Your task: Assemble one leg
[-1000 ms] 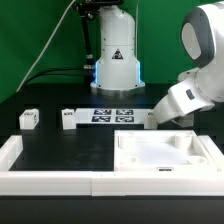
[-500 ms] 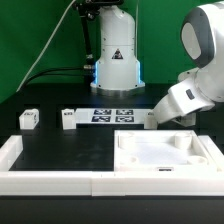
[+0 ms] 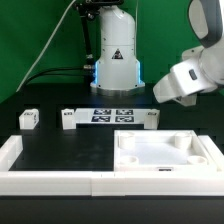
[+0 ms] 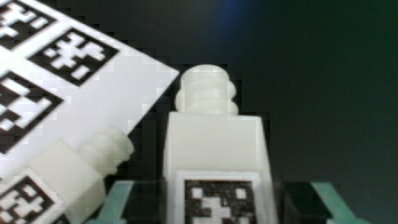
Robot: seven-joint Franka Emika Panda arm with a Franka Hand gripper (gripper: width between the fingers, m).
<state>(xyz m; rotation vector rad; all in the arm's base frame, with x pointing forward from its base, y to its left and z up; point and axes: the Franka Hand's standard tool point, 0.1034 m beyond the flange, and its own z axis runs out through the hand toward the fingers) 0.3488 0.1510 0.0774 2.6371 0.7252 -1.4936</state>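
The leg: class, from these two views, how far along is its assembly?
Done: the leg is picked up, clamped between the fingers of the gripper in the wrist view. In hand: the arm holds it above the table, clear of the panel. Left: seating it in the panel, which carries no leg yet.

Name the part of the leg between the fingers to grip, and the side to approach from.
Take the leg by its square block body, one finger on each flat side face, approaching from the tagged face, as the gripper is lined up. Those faces are flat and parallel; the ridged round peg would likely slip.
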